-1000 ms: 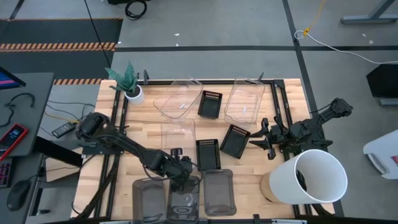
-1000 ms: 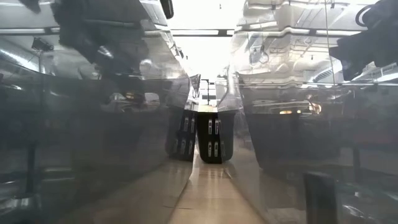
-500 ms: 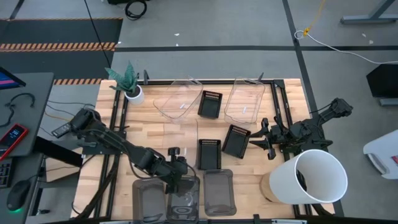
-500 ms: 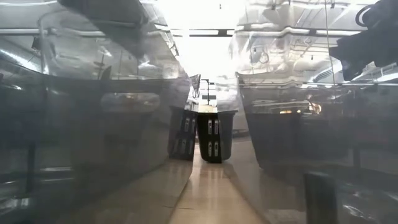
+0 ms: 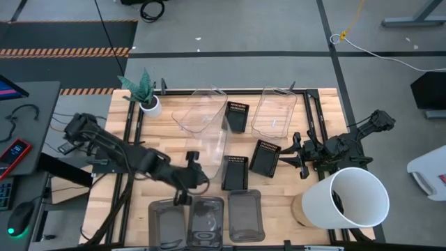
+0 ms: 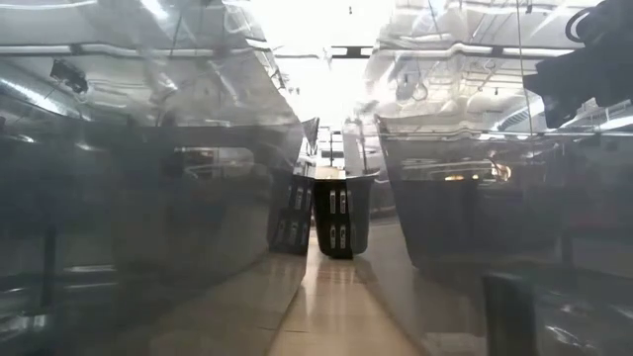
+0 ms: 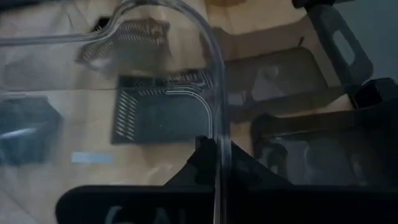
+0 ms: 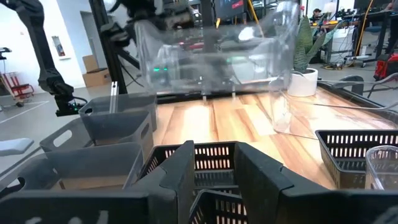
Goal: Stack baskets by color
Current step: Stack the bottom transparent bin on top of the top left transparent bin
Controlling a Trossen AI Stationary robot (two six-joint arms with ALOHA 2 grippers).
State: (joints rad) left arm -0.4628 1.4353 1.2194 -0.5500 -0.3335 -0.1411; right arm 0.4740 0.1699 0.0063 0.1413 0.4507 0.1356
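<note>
Smoky dark-grey rounded plastic baskets [image 5: 207, 222] line the wooden counter's [image 5: 160, 139] near edge; just beyond, the left gripper [image 5: 189, 165] clamps a large clear rectangular basket [image 5: 212, 148], tilted above it. Right gripper [image 5: 288, 153] waits, parted.

A potted plant [image 5: 145, 94] is set at the far left corner of the wooden table [image 5: 160, 150]. A white bucket [image 5: 348, 197] is seen lying at the near right edge. A desk [image 5: 28, 139] with a mouse [image 5: 19, 217] is placed left of the table.

Clear basket [image 5: 209, 150] now lifted, tilted upright
</note>
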